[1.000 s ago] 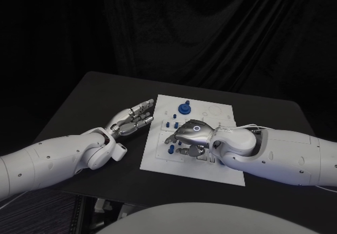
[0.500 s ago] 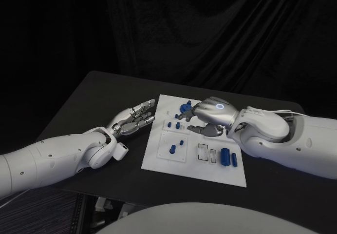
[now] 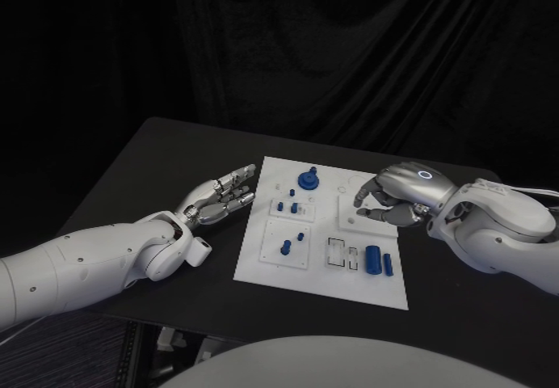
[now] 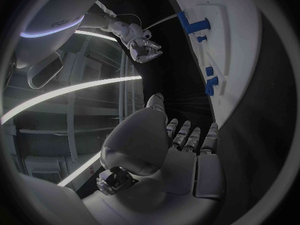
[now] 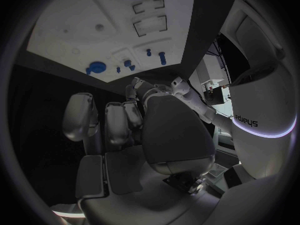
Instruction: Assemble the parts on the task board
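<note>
Looking down from the head view, the white task board lies flat in the middle of the black table, with the right hand poised over its far right part and the left hand held above the table just beside its left edge. The left wrist view adds what the head view hides: the left hand's fingers lie side by side, nearly straight, with nothing in them. The right wrist view shows the right hand's fingers bent forward above the board with gaps between them; no part sits in its grasp there, though from the head view its fingertips curl downward and I cannot tell whether they touch the board.

The left arm reaches in low, palm turned partly up. The right arm bends at the wrist, the hand's back facing up.

The board is a smooth rectangular plate with shallow raised squares and outlined slots. A round blue knob-like part stands near its far edge, small blue pegs stand in the left squares, and a blue cylinder lies on its side near the right, close edge. Both hands are of metallic silver, the arms glossy white.
</note>
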